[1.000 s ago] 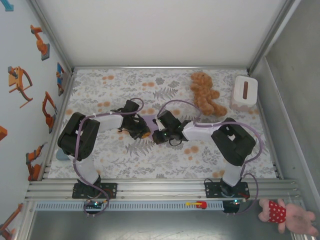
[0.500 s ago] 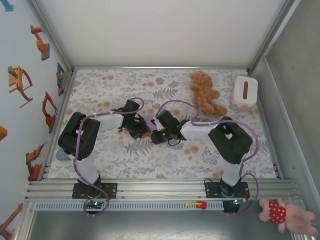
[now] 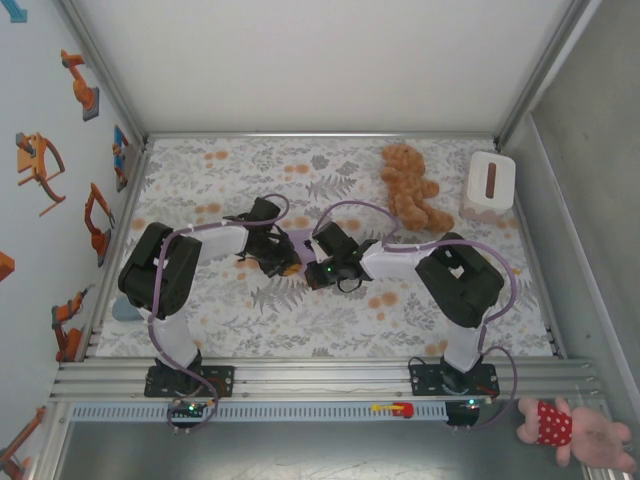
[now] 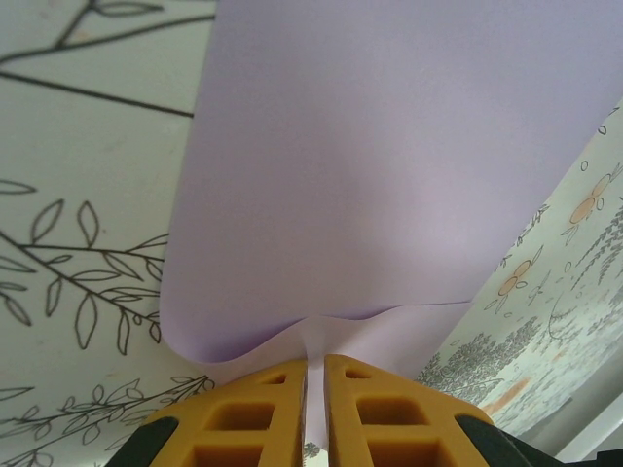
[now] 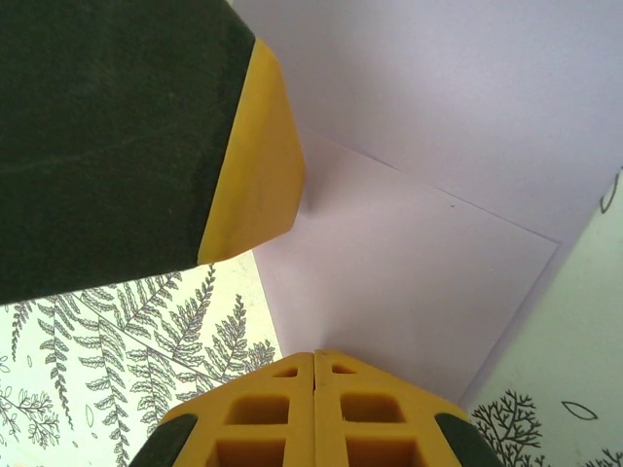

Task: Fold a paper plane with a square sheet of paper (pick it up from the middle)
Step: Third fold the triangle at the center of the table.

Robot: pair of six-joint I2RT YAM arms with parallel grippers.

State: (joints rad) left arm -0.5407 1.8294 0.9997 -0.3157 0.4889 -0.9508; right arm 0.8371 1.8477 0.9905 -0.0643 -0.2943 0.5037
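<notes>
Lavender is most of what we get from the wrists, so the square sheet of paper [image 3: 300,243] is right where both arms meet, mid-worktop [image 3: 420,300], well left of the teddy bear [image 3: 408,188] at the far side.

The left tool [image 4: 314,362] is slightly open at the sheet's near edge. We can see a thin sliver of paper loose between the yellow pads, and the rest of the sheet bulges up and curls away from it. The right tool [image 5: 314,358] is clenched, pads pressed flat together over a folded-over flap. We can't tell if a layer is actually trapped in that seam. The left tool's yellow-tipped finger sits just beside it in the right wrist view, so the two are really crowded.

What worries us:
- The left tool hasn't pinched the edge yet. Any tug from the right side and the paper probably slips out.
- That curl means the sheet isn't flat, so pressing now would likely set a crooked crease.
- With the tools this close, a small sideways move could knock them together and drag the fold off line.
</notes>
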